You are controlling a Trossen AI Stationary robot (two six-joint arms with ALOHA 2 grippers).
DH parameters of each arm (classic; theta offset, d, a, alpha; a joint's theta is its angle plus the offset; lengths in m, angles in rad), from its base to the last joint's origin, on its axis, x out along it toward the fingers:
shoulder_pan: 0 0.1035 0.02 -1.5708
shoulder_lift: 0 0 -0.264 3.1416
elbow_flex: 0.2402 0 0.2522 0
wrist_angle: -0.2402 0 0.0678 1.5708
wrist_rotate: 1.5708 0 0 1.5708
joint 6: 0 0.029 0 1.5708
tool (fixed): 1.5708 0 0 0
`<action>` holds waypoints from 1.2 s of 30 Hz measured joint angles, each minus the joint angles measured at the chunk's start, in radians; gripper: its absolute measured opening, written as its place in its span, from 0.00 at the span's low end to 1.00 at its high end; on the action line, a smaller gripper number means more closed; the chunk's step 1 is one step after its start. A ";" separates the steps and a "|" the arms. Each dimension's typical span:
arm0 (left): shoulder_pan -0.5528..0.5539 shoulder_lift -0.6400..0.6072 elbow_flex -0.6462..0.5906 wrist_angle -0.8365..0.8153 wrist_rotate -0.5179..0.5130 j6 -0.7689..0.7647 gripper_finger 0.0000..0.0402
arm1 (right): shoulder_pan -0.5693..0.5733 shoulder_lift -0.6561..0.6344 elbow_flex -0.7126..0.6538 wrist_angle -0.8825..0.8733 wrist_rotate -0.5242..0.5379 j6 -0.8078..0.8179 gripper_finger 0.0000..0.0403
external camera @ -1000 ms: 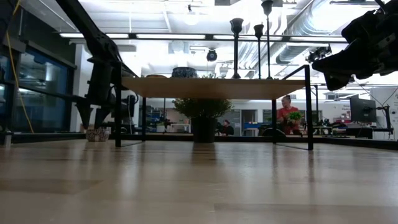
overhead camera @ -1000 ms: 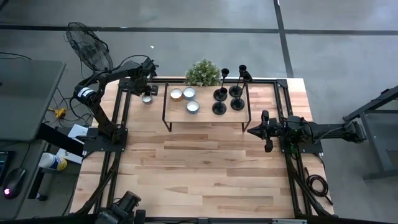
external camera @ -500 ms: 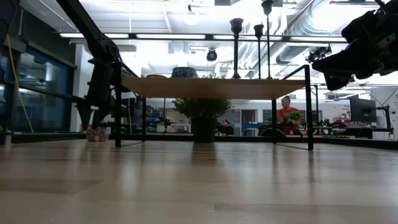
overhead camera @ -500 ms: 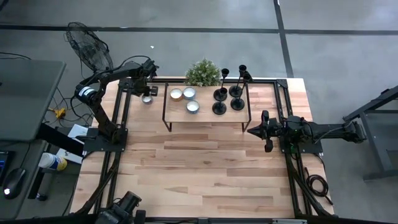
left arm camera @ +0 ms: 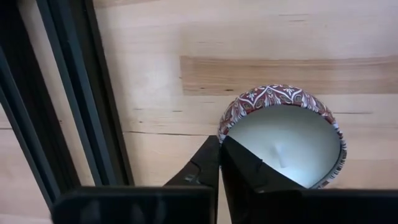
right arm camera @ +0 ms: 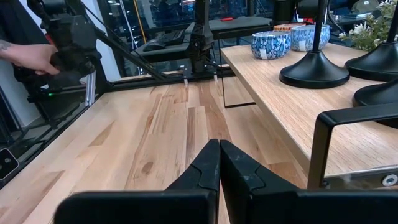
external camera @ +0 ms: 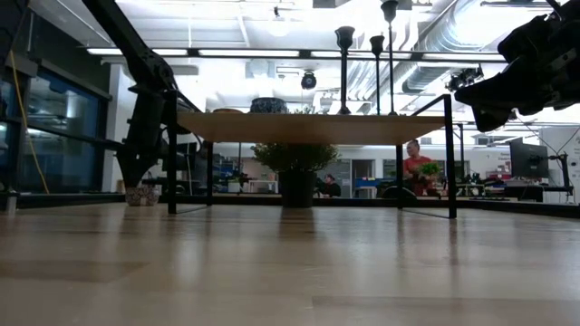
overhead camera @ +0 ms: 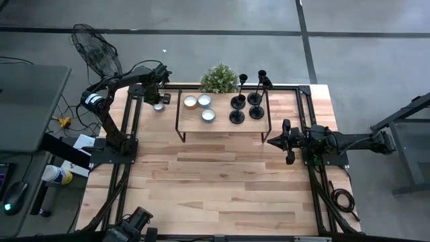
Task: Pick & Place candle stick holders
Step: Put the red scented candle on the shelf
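Several black candle stick holders (overhead camera: 237, 102) stand on their round bases on the right half of a small raised wooden shelf (overhead camera: 222, 122); their stems (external camera: 344, 72) rise above it in the low view. My left gripper (overhead camera: 158, 101) is at the table's far left, pointing down, shut on a red-patterned candle tin (left arm camera: 280, 134) that sits on the table. My right gripper (overhead camera: 272, 142) hangs shut and empty in the air to the right of the shelf, its fingers (right arm camera: 219, 155) level. My left gripper pinches the tin's thin side wall (left arm camera: 222, 132) at the rim, with one finger inside over the white wax and one outside. The fingers come from above, pointing down. The tin stands upright with its bottom on the table (external camera: 140, 196).
Three small candle tins (overhead camera: 204, 100) sit on the shelf's left half. A potted plant (overhead camera: 219, 78) stands behind the shelf. Black frame rails (left arm camera: 93, 93) run along the table beside the left gripper. A person's hand (right arm camera: 37, 57) shows beyond the table's front edge.
My left gripper has shut: its fingers stood apart on either side of the tin's wall a second ago and now meet on it. The tin has stayed where it was on the table.
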 joint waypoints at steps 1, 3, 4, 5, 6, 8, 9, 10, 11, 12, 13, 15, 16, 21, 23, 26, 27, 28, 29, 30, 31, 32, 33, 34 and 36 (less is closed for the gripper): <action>0.000 0.000 0.000 0.000 0.001 0.007 0.01 | 0.000 0.000 0.000 0.000 0.000 0.000 0.00; 0.000 0.000 0.000 -0.005 0.007 0.020 0.01 | 0.000 0.000 0.000 0.000 0.000 0.000 0.00; 0.000 0.000 0.000 -0.010 0.013 0.026 0.01 | 0.000 0.000 0.000 0.000 0.000 0.000 0.00; 0.000 0.000 0.000 -0.014 0.020 0.035 0.00 | 0.000 0.000 0.000 0.000 0.000 0.000 0.00; 0.000 0.000 0.000 -0.019 0.024 0.042 0.00 | 0.000 0.000 0.000 0.000 0.000 0.000 0.00; 0.000 -0.006 0.000 -0.026 0.035 0.060 0.00 | 0.000 0.000 0.000 0.000 0.000 0.000 0.00; 0.000 -0.013 0.000 -0.029 0.042 0.066 0.00 | 0.000 0.000 0.000 0.000 0.000 0.000 0.00; 0.000 -0.021 0.000 -0.031 0.045 0.068 0.00 | 0.000 0.000 0.000 0.000 0.000 0.000 0.00; 0.000 -0.029 0.000 -0.030 0.045 0.069 0.00 | 0.000 0.000 0.000 0.000 0.000 0.000 0.00; 0.000 -0.039 0.000 -0.030 0.050 0.068 0.00 | 0.000 0.000 0.000 0.000 0.000 0.000 0.00; 0.000 -0.050 0.001 -0.031 0.052 0.067 0.00 | 0.000 0.000 0.000 0.000 0.000 0.000 0.00; 0.000 -0.069 0.015 -0.049 0.053 0.066 0.00 | 0.000 0.000 0.000 0.000 0.000 0.000 0.00; 0.000 -0.078 0.024 -0.059 0.053 0.066 0.00 | 0.000 0.000 0.000 0.000 0.000 0.000 0.00; 0.000 -0.131 0.100 -0.144 0.054 0.080 0.00 | 0.000 0.000 0.000 0.000 0.000 0.000 0.00; 0.000 -0.155 0.149 -0.189 0.070 0.109 0.00 | 0.000 0.000 0.000 0.000 0.000 0.000 0.00; 0.000 -0.180 0.232 -0.284 0.085 0.130 0.00 | 0.000 0.000 0.000 0.000 0.000 0.000 0.00; 0.000 -0.186 0.261 -0.321 0.087 0.140 0.00 | 0.000 0.000 0.000 0.000 0.000 0.000 0.00; 0.000 -0.190 0.293 -0.356 0.088 0.147 0.00 | 0.000 0.000 0.000 0.000 0.000 0.000 0.00; 0.000 -0.193 0.328 -0.392 0.088 0.152 0.00 | 0.000 0.000 0.000 0.000 0.000 0.000 0.00; 0.000 -0.193 0.363 -0.427 0.088 0.158 0.00 | 0.000 0.000 0.000 0.000 0.000 0.000 0.00; 0.000 -0.193 0.398 -0.460 0.086 0.165 0.00 | 0.000 0.000 0.000 0.000 0.000 0.000 0.00; 0.000 -0.193 0.433 -0.493 0.086 0.172 0.00 | 0.000 0.000 0.000 0.000 0.000 0.000 0.00; 0.000 -0.193 0.466 -0.517 0.087 0.177 0.00 | 0.000 0.000 0.000 0.000 0.000 0.000 0.00; -0.005 -0.193 0.500 -0.537 0.089 0.178 0.00 | 0.000 0.000 0.000 0.000 0.000 0.000 0.00; -0.024 -0.193 0.561 -0.572 0.098 0.177 0.00 | 0.000 0.000 0.000 0.000 0.000 0.000 0.00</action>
